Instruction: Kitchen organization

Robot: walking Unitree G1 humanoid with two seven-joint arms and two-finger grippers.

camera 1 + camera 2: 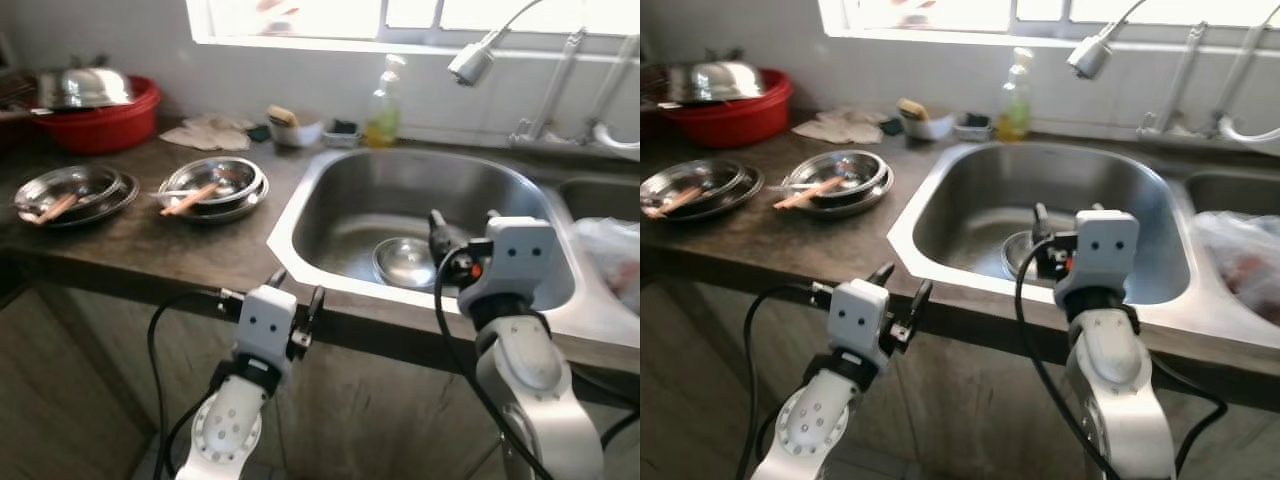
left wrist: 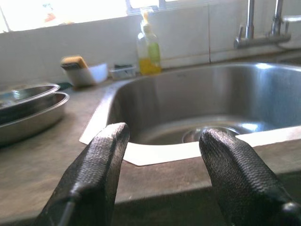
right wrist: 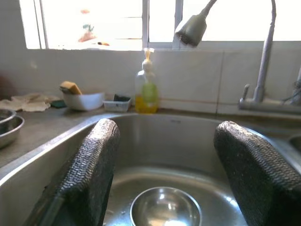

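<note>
Steel Bowl in Sink Basin: Handling Assessment

Stainless steel bowl (image 3: 165, 207) lay upright on the floor of the sink (image 1: 330, 180), near the drain, with the right gripper (image 1: 462, 232) poised just above and before it, fingers spread wide. The left gripper (image 1: 296, 300) hovered at the counter edge (image 1: 180, 262), fingers likewise parted and holding nothing. The bowl was judged light, rigid and thin-walled, not fragile, but smooth and possibly wet, so liable to slip. The rim was judged the sound place to take hold, one finger inside and one outside the wall. Two stacked dishes with utensils (image 1: 212, 186) sat on the counter, well apart from the basin, beside a further dish (image 1: 72, 192)
</note>
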